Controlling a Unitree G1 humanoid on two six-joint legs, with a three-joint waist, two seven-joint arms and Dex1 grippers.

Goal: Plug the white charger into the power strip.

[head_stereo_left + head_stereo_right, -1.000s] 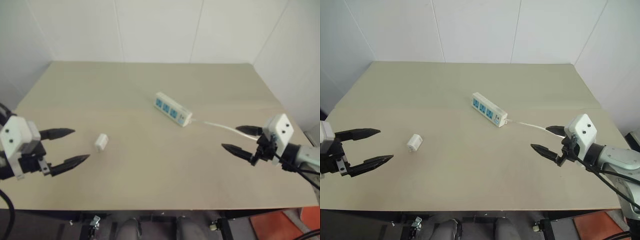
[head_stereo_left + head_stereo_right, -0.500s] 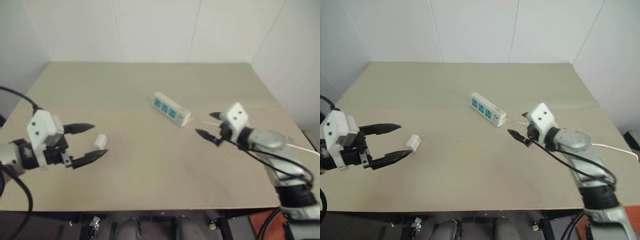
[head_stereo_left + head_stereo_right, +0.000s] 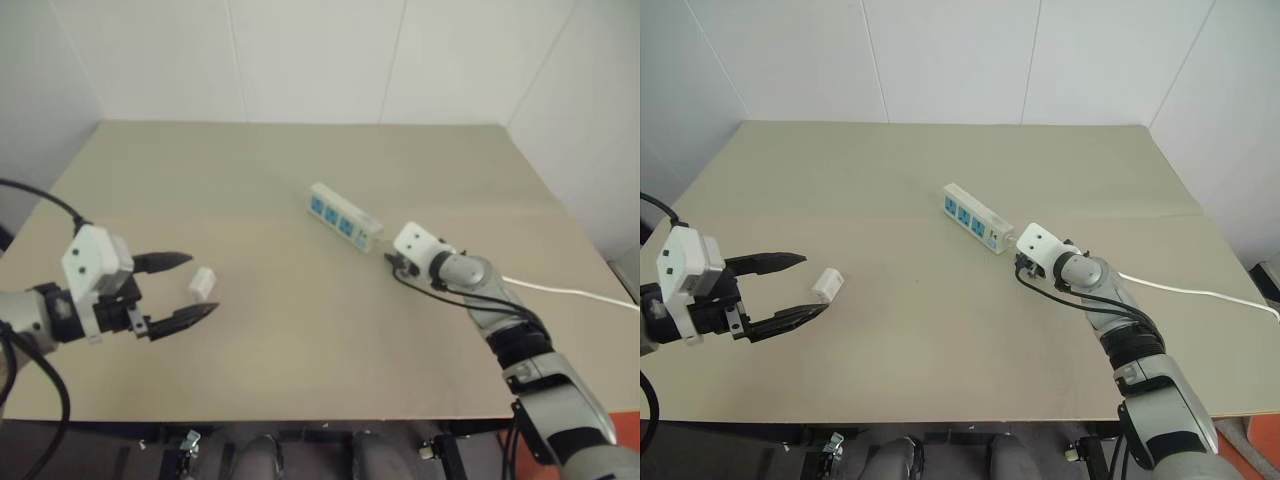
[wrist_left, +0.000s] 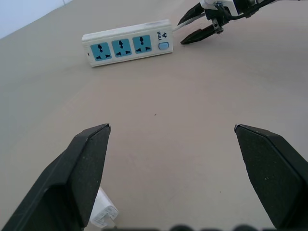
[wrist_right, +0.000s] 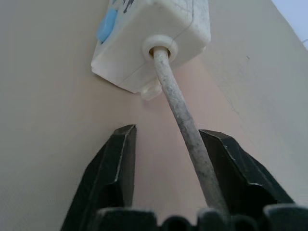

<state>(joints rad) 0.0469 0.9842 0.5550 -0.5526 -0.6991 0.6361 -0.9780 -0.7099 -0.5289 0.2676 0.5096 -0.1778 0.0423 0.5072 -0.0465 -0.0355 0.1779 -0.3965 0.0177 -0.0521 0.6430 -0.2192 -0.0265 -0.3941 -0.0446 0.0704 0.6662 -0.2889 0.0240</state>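
Observation:
The power strip [image 3: 345,216] lies slantwise near the middle of the table, its three blue sockets facing sideways [image 4: 127,42]. Its thin white cable [image 3: 1200,292] trails off toward the right edge. My right gripper [image 3: 1020,268] sits at the strip's cable end; its fingers straddle the cable [image 5: 178,101], which lies against one finger with a gap to the other. The white charger [image 3: 202,284] lies on the table at the left. My left gripper [image 3: 816,284] hovers wide open there, the charger [image 4: 103,214] lying low beside one finger.
The beige table [image 3: 300,340] runs to white walls at the back and sides. Its front edge is close below both arms. Bare tabletop separates the charger from the strip.
My right gripper has swung forward and leftward to the strip's cable end, and its fingers have narrowed around the cable. My left gripper has crept slightly toward the charger, still wide open.

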